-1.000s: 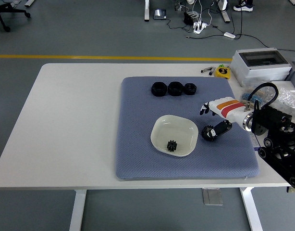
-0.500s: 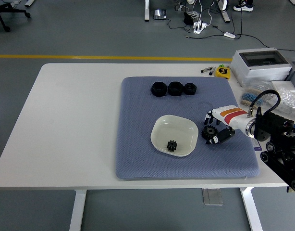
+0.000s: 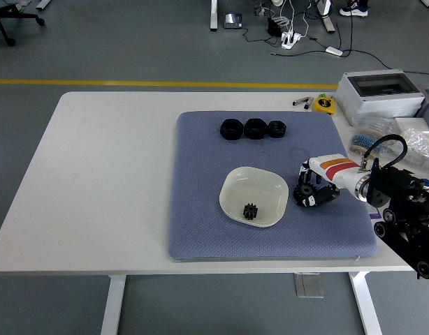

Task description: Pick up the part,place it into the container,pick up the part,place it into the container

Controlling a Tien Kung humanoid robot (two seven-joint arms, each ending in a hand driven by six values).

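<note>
the right hand [image 3: 314,187] is down on the blue mat [image 3: 200,223] with its fingers curled around a small black gear [image 3: 305,194]. it looks like they are clamped on it. this gear sits just beside the white bowl [image 3: 232,183], at the bowl's 3 o'clock. one gear [image 3: 251,211] is already in the bowl, so i think this is the second pick. next the hand should lift and go toward 9 o'clock, over the bowl. the left hand is not seen.

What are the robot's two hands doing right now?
Right hand: fingers closed around a black gear on the blue mat, beside the white bowl.
Left hand: not in the picture.
</note>
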